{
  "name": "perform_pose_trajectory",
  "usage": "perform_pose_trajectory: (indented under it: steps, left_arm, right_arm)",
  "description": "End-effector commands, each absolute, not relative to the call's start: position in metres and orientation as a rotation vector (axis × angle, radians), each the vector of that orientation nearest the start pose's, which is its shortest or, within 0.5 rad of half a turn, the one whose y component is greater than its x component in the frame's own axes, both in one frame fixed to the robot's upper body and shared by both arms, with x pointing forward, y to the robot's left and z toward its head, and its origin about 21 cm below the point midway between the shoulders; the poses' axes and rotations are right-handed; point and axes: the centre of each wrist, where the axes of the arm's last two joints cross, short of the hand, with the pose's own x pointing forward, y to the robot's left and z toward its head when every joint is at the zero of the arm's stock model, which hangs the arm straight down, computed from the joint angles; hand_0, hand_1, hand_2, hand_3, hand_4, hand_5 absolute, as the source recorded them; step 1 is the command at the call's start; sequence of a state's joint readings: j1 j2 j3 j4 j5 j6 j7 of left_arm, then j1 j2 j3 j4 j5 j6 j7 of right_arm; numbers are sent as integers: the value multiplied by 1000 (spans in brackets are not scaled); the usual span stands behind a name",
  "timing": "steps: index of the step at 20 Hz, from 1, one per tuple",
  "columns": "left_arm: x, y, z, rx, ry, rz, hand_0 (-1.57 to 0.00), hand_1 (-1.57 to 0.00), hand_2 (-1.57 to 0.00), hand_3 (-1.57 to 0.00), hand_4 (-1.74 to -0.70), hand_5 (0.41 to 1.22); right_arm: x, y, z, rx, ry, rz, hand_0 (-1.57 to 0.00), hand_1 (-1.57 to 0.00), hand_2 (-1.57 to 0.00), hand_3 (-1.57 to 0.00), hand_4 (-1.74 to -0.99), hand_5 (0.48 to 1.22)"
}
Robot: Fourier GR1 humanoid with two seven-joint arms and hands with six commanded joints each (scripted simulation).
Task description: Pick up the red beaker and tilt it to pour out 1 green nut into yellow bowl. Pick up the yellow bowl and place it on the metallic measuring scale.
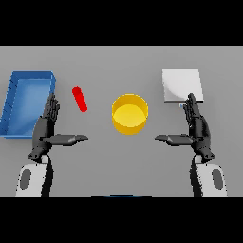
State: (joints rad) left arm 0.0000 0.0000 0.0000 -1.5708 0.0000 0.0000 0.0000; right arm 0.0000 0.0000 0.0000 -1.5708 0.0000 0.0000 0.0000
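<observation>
Head view: left hand (46, 127) and right hand (198, 127) both spread wide, holding nothing. Beaker (79, 99) stands upright between tray (14, 102) and bowl (129, 114); scale (182, 85) far right. Left hand should grasp beaker mid-body, then tilt gently.

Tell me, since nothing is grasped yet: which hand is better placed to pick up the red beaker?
Left. The left hand is open close beside the red beaker; the right hand sits beyond the yellow bowl.
</observation>
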Motion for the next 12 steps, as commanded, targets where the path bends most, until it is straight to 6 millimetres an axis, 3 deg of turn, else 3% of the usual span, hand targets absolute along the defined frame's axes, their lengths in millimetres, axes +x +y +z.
perform_pose_trajectory:
  steps: [1, 6, 9, 12]
  left_arm:
    - [249, 229, -2, 0, -1570, 1, 1, 1, 1, 1, -1204, 652]
    - [255, 230, -1, 5, -1564, 4, 1, 1, 1, 1, -1204, 652]
    - [232, 226, 11, 66, -1616, -166, 1, 1, 1, 1, -1212, 650]
    - [232, 223, 13, 91, -1560, -202, 1, 1, 1, 1, -1224, 660]
  right_arm:
    - [248, -228, -3, 0, -1571, -1, 1, 1, 1, 1, -1245, 681]
    - [247, -223, -3, 12, -1565, 0, 1, 1, 1, 1, -1245, 681]
    - [223, -229, 5, -189, -1707, 254, 1, 1, 1, 1, -1239, 679]
    - [220, -226, 7, -226, -1693, 294, 1, 1, 1, 1, -1235, 678]
